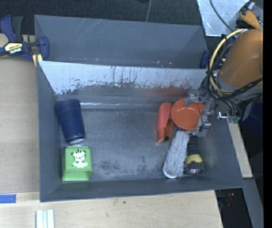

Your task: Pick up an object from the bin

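1. The gripper (pixel 203 118) is low inside the bin (pixel 126 46), on the side where the arm comes in. I cannot tell if it is apart or together, because the wrist covers it.
2. Right against the gripper, on the side away from the arm, sits a round orange cup (pixel 185 115). I cannot see whether it is clamped or only touched.
3. I judge this cup to be light, stiff plastic and not fragile. Its smooth wall may slip, so the thin rim seems the best place to take hold.
4. Just past the cup lies a long orange piece (pixel 163 121). In front of the gripper, near it, lie a grey-white brush (pixel 175 155) and a small black and yellow thing (pixel 193 161).
5. Far across the bin from the gripper lie a dark blue cup (pixel 70 120), on its side, and a green box (pixel 77 164).
6. Count: one of each, six things in all.
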Motion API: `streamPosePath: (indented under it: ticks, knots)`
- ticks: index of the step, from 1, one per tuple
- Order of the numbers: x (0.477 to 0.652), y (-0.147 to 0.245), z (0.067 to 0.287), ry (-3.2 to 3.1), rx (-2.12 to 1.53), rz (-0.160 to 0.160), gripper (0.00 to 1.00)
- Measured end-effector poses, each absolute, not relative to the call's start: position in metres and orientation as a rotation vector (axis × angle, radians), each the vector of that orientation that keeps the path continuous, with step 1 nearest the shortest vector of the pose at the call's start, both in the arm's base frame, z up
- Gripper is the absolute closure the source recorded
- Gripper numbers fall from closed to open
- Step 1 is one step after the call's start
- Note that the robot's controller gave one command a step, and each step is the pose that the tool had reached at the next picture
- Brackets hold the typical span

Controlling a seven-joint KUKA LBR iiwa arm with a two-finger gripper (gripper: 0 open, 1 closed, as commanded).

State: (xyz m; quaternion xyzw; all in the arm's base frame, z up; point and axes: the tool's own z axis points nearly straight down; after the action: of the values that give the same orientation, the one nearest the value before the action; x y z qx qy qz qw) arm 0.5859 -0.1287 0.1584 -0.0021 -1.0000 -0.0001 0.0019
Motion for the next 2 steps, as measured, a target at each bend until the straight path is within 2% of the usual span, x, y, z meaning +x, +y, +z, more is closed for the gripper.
streamPosePath:
  ticks: [1, 2]
  knots:
    - [0.587, -0.128, 0.164, -3.146, 0.0, 0.001, 0.0]
    - [0.522, -0.128, 0.097, -3.129, 0.481, 0.01, 0.0]
